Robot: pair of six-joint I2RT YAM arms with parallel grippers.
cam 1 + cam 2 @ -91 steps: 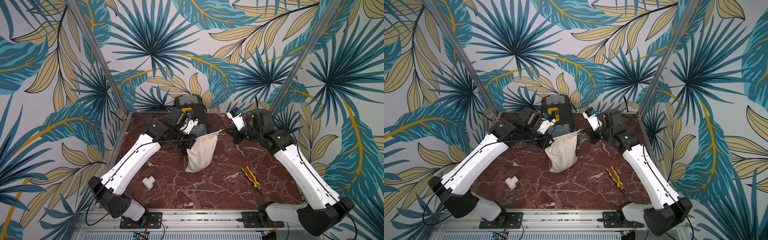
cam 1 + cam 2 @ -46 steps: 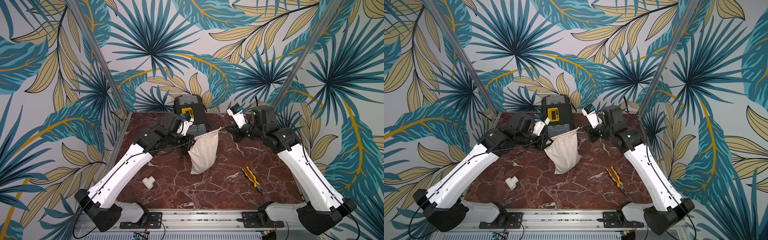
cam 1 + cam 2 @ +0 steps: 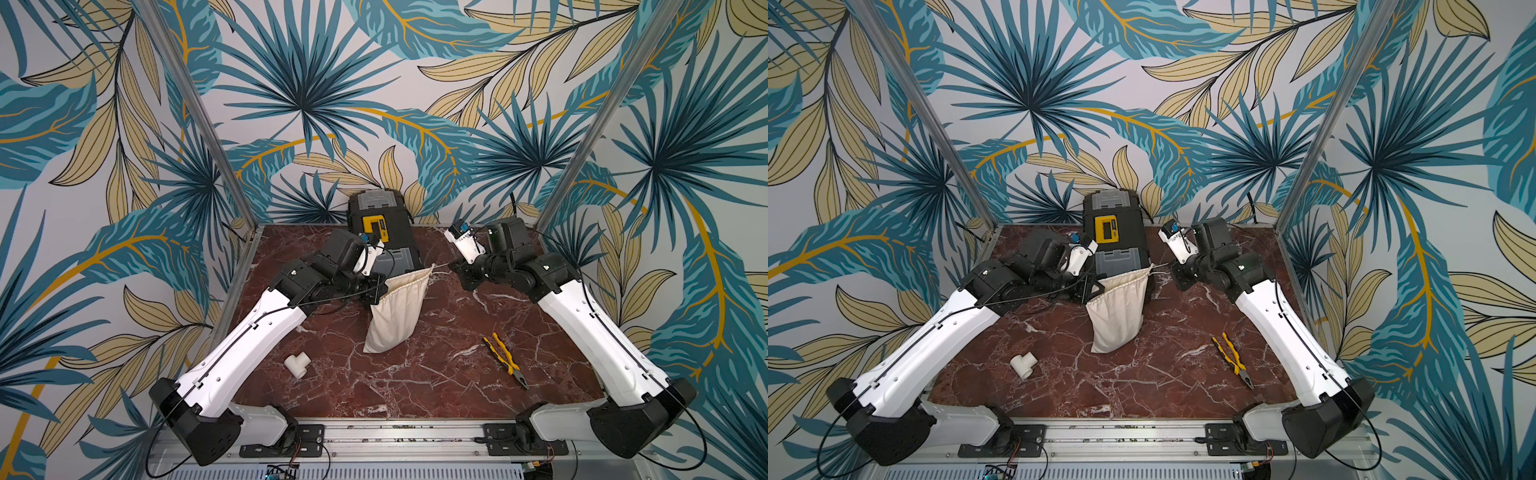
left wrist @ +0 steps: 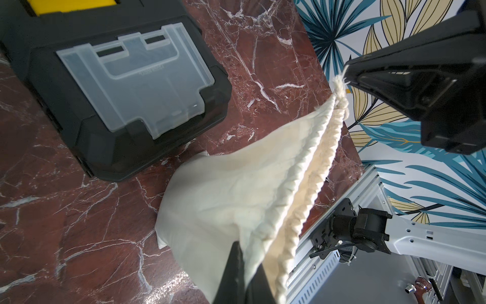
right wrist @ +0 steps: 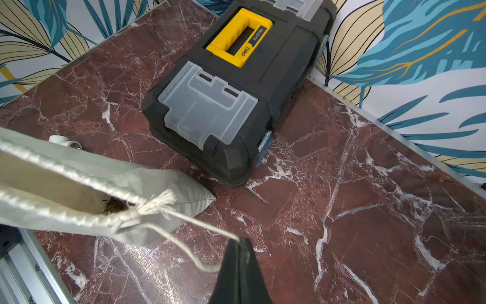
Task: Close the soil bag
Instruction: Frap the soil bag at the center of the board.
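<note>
The soil bag [image 3: 395, 316] is located at the centre of both top views, just in front of the black toolbox [image 3: 380, 237]. Its bottom corner rests on the marble table [image 3: 415, 386]. Its mouth is held raised and stretched between the two grippers.

The left gripper [image 3: 381, 286] is fully closed on the gathered hem at the left end of the mouth. This grip is confirmed in the left wrist view [image 4: 238, 265].

The right gripper [image 3: 457, 265] is fully closed on the thin cord [image 5: 189, 221]. The cord runs from a frayed knot at the right end of the hem to the fingertips. This gripper stands just apart from the cloth.

The mouth is reduced to a narrow slit but is not drawn fully shut. Dark soil [image 5: 113, 206] can be seen inside it in the right wrist view.

A white pipe tee [image 3: 297, 363] lies at the lower left of the table. Yellow-handled pliers [image 3: 505, 359] lie at the lower right. Both are well apart from the bag.
</note>
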